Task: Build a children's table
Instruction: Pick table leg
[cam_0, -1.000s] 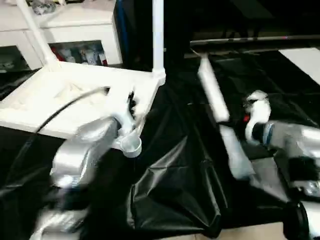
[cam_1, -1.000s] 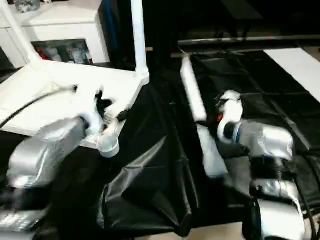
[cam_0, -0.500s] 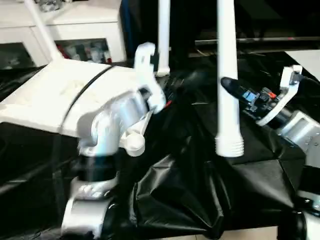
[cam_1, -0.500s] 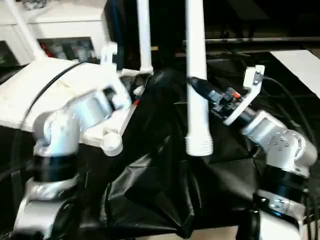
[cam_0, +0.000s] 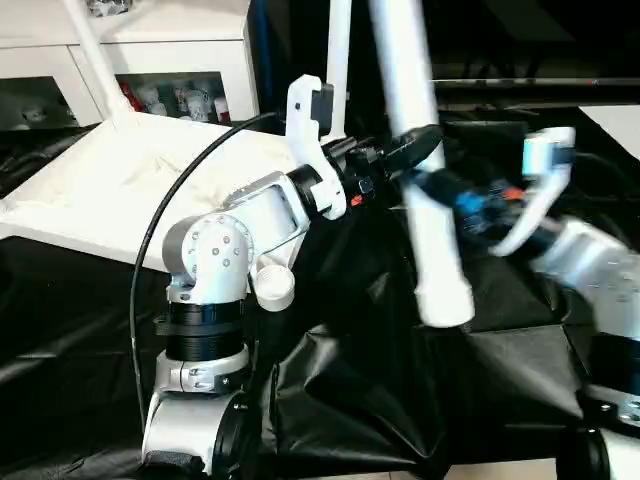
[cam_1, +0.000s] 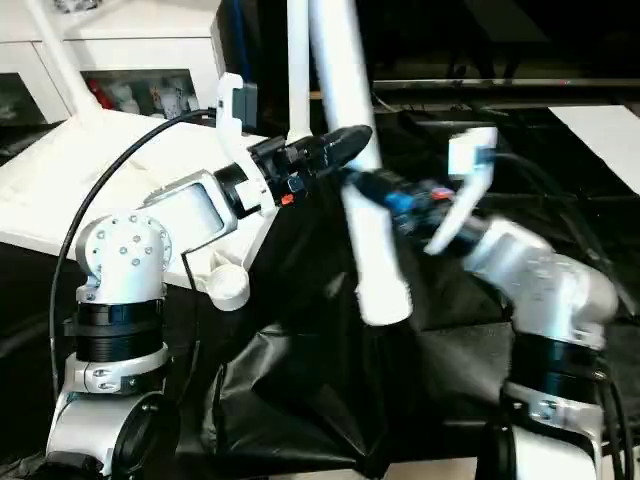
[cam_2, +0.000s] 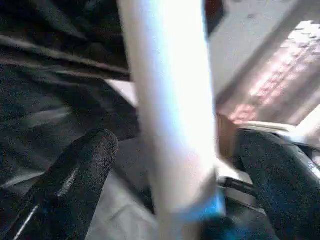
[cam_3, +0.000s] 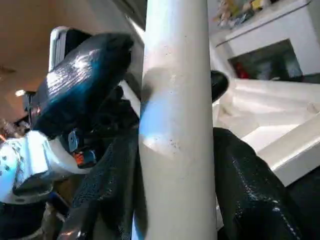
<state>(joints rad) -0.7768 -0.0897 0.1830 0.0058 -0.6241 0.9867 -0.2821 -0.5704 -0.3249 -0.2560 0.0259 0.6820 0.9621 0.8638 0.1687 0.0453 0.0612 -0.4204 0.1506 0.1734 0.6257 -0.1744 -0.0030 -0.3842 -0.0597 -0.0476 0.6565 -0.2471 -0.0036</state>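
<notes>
Black-draped tabletop below — right hand clamps the raised leg; left hand spread wide around it.

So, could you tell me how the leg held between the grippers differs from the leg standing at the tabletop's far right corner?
The held leg hangs tilted over the black cover, its wide ribbed end free; the seated leg stands upright in a tabletop socket. The right gripper is shut on the held leg, with the left gripper against it; nothing touches the seated leg. Both are white tubes.
</notes>
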